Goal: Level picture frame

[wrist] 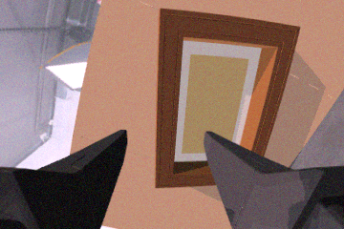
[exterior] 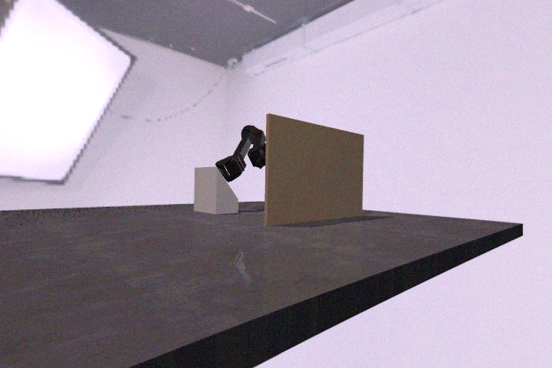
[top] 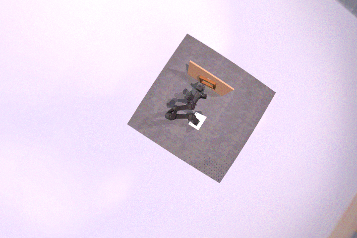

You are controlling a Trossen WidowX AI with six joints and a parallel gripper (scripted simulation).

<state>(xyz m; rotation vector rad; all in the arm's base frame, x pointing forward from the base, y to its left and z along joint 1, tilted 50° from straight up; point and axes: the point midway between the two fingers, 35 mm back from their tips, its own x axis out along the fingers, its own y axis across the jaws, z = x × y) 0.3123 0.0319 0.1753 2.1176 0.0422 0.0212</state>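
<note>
Although the claw (top: 200, 85) (wrist: 166, 136) stands near the frame (top: 208, 78) (wrist: 168, 95), its fingers are parted and grasp nothing. The frame hangs on the near face of the board (top: 194, 68) (exterior: 316, 173) (wrist: 132, 95), toward 1 o'clock from the arm's (top: 181, 116) (exterior: 241, 147) mount in the top view; the outside view hides it behind the board. In the wrist view, one finger overlaps its 5 o'clock part, the other the board toward 8 o'clock. I cannot tell its true tilt.

It looks light and stiff, probably wood; its smooth rails may slip under a loose pinch. One side rail seems the best hold, clear of the panel (wrist: 213, 100), with a gentle lift so the hidden strip does not jump several notches.

The rails are brown, straight and grooved, orange on the inner walls, around a pale border and a flat, mustard rectangle. The tan board looks finely grained; the desk (top: 226, 117) (exterior: 90, 268) is mottled grey.
</note>
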